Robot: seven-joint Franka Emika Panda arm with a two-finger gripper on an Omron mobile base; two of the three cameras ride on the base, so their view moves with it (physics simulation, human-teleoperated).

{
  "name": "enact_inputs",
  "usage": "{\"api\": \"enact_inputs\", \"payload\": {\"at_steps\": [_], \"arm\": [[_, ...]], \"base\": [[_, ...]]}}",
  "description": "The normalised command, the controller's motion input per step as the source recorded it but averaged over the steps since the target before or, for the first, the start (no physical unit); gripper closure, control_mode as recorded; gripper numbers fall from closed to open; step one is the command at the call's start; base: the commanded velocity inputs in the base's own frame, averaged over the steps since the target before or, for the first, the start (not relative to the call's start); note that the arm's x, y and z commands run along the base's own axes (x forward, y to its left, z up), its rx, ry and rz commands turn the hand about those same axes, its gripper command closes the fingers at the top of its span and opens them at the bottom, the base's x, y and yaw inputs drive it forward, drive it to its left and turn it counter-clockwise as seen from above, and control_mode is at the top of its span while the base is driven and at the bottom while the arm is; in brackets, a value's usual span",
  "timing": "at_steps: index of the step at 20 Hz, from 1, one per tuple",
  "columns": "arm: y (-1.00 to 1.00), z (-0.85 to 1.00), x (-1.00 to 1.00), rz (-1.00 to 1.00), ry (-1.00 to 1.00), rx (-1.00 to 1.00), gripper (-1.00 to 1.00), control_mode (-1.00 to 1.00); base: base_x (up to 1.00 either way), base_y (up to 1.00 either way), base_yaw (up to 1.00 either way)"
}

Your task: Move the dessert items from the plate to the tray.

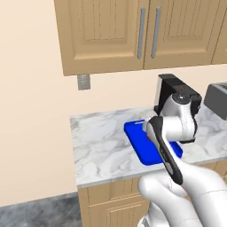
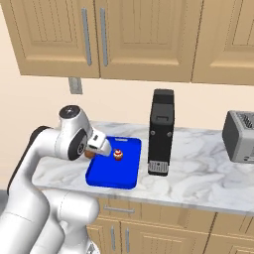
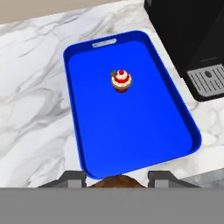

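- The tool (image 3: 116, 180) is clamped on the brown ball (image 3: 115, 182), which sits between its two dark fingertips (image 3: 73, 178) at the bottom of the hand view.
- In the right base view the tool (image 2: 95, 151) hangs over the left edge of the blue tray (image 2: 111, 176), with the ball (image 2: 89, 155) under it.
- The red-and-white cupcake (image 3: 121, 81) stands upright on the tray (image 3: 131, 131), in its far half.
- The tray lies flat on the marble surface (image 2: 198, 178).
- A black coffee machine (image 2: 161, 131) stands just right of the tray.
- A grey toaster (image 2: 240, 136) sits farther right.
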Motion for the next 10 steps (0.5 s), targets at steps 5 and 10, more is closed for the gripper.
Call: {"api": "enact_inputs", "payload": {"at_steps": [5,10], "arm": [[-0.01,-0.49,0.31,-0.03,0.23,0.0,1.0,-1.0],[-0.09,-0.51,0.31,-0.03,0.25,0.0,1.0,-1.0]], "base": [[0.0,0.0,0.0],[0.0,0.0,0.0]]}}
